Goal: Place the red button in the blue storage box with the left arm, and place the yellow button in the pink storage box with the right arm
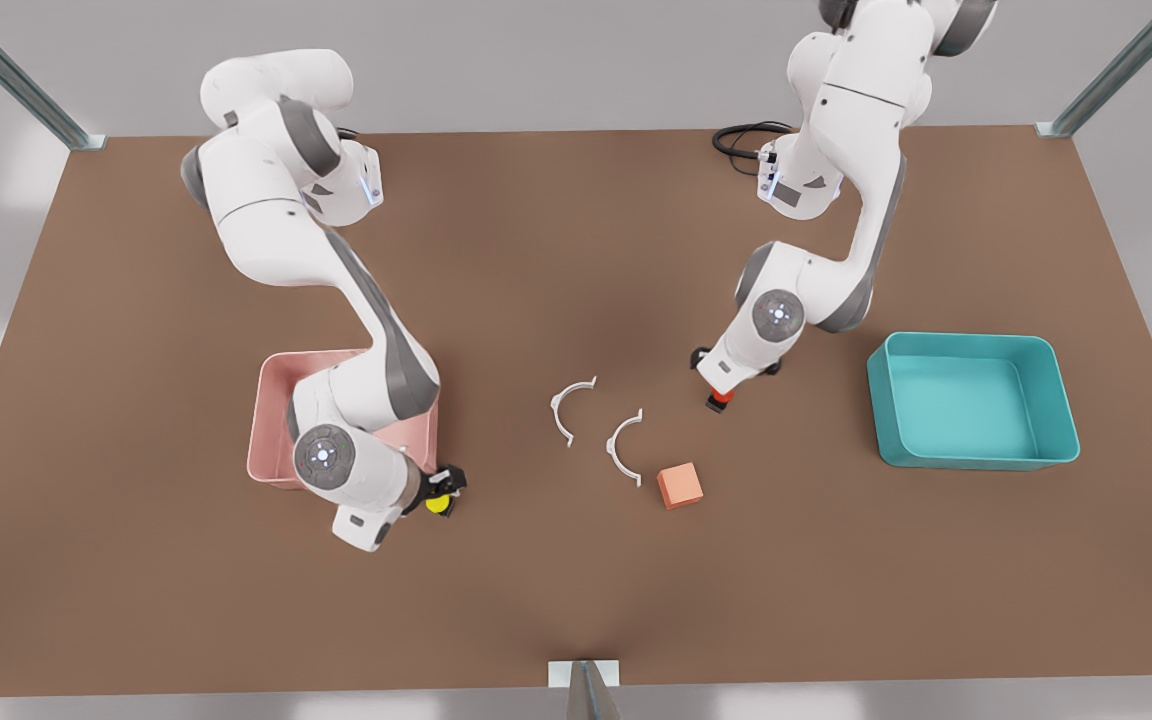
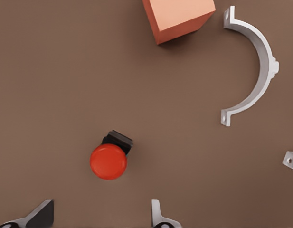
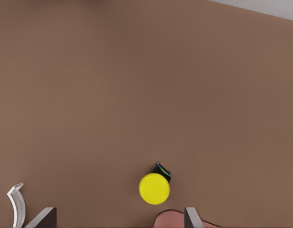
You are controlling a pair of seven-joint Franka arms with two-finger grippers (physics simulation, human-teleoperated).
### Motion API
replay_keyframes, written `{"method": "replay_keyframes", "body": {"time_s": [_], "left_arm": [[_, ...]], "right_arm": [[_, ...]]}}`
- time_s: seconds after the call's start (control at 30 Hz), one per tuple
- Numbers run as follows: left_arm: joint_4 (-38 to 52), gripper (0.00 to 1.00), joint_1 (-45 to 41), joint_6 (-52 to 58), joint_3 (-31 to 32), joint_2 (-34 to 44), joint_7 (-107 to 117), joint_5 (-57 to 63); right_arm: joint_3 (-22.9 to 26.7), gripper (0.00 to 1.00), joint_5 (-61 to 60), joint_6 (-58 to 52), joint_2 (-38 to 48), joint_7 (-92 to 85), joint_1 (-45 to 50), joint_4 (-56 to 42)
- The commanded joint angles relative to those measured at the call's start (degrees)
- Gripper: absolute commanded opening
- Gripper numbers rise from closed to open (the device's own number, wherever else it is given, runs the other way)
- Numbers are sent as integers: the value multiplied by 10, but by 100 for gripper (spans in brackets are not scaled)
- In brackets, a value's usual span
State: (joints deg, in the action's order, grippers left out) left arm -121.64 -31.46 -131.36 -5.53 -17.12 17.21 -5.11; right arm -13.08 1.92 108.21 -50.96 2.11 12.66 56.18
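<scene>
Red button (image 2: 108, 160): rests on the brown table (image 1: 536, 250), between the spread fingers of the left gripper (image 2: 101, 216), which hovers just above it, open and not touching. Judged: lined up for a straight-down pinch.

Blue box (image 1: 976, 400): empty, toward the front view's right, well apart from the red button; judged its drop point.

Yellow button (image 3: 155, 188): on the table just beside the pink box (image 1: 276, 440), between the parted fingers of the right gripper (image 3: 120, 217), open, nothing held. Judged: same pre-grasp stance.

Pink box: partly covered by the right arm; a short carry is expected.

Orange cube (image 1: 680, 485), two white half-ring clamps (image 1: 624, 445): mid-table, near the red button, apart from it; judged clutter to avoid.
</scene>
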Motion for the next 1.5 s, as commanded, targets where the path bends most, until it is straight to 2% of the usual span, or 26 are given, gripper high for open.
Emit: {"method": "replay_keyframes", "body": {"time_s": [0.0,0.27,0.3,0.37,0.4,0.43,0.67,0.8,0.87,0.9,0.93,0.97,1.03,1.13,1.17,1.27,1.37,1.47], "left_arm": [[-5,100,0,-106,0,-12,114,1],[-1,100,-10,-160,0,-83,139,0],[0,97,-9,-160,0,-87,139,-1],[0,78,-9,-160,0,-87,139,-1],[1,75,-9,-160,0,-87,139,-1],[0,73,-9,-160,0,-86,139,-1],[0,56,-9,-159,0,-86,140,-2],[1,52,-9,-157,0,-76,148,-2],[1,51,-3,-145,-7,-41,142,-2],[1,50,-2,-125,-22,-16,136,0],[4,50,-2,-95,-49,12,98,0],[24,50,-2,-48,-76,29,63,0],[71,50,-2,55,-147,50,-56,-2],[116,50,-2,133,-255,51,-246,-31],[116,50,-1,133,-300,48,-327,-34],[115,50,0,153,-366,31,-442,-34],[116,50,44,171,-369,3,-469,-33],[118,50,62,162,-367,-88,-475,-104]], "right_arm": [[-2,100,0,60,-11,-80,3,0],[1,100,-2,60,-32,-166,-3,27],[1,100,-2,59,-32,-166,-3,36],[0,100,2,60,-31,-173,-2,48],[3,100,9,60,-32,-174,3,48],[3,100,40,61,-40,-175,3,46],[12,100,39,80,-72,-257,-3,47],[10,100,39,97,-89,-258,-2,47],[10,100,40,119,-96,-274,0,47],[10,100,40,119,-97,-274,0,47],[10,91,40,119,-98,-275,0,47],[10,78,40,120,-98,-280,0,47],[10,66,39,120,-98,-280,0,47],[10,57,39,120,-99,-280,0,48],[10,55,39,120,-98,-280,0,48],[10,48,38,119,-96,-279,-1,47],[3,48,34,118,-80,-272,-6,47],[1,48,34,110,-29,-271,-5,49]]}}
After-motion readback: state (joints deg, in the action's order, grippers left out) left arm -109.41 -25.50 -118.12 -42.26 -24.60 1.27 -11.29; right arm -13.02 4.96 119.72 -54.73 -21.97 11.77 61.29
